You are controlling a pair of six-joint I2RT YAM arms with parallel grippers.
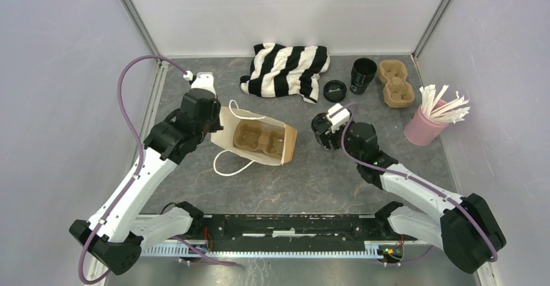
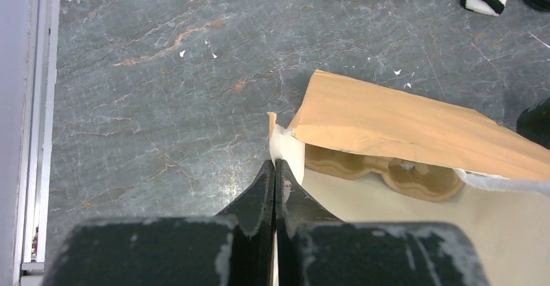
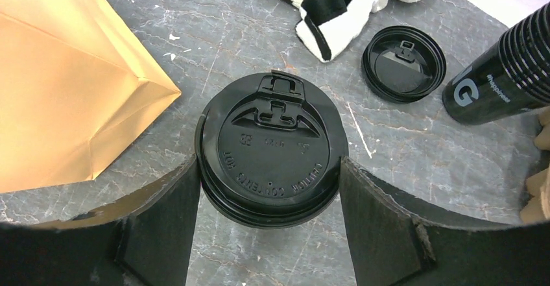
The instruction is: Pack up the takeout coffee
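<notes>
- Black disposable takeout coffee cup [image 3: 271,148] with round plastic lid sits right between the right pincer's [image 3: 269,185] fingers, upright, lid up.
- Right pincer: both fingers against the lid rim, one each side. Reads as grasping the cup. Can't tell if the base is off the grey stone-look table [image 3: 389,169].
- Left pincer [image 2: 274,169]: clenched, nipping the mouth edge of the brown paper bag [image 2: 402,124], white lining caught at the fingertips.
- Just past the left pincer's tips the bag mouth gapes; tan moulded-pulp cup carrier [image 2: 389,172] is inside, wells visible.
- From the right pincer: bag's side wall is just off to its left; loose flat black lid [image 3: 403,62] and lidless black ribbed cup [image 3: 506,72] are beyond and to the right; striped black-and-white cloth [image 3: 337,20] is straight ahead. None of these but the bag are task items.
- Step, my read: cup pickup, with the bag held ready. Coffee not packed yet.
- Next move calls for: lift straight up, stay level, cross over the bag toward the left pincer's end, then lower into a carrier well.
- Risk: squeezing at the lid rim could pop the lid.
</notes>
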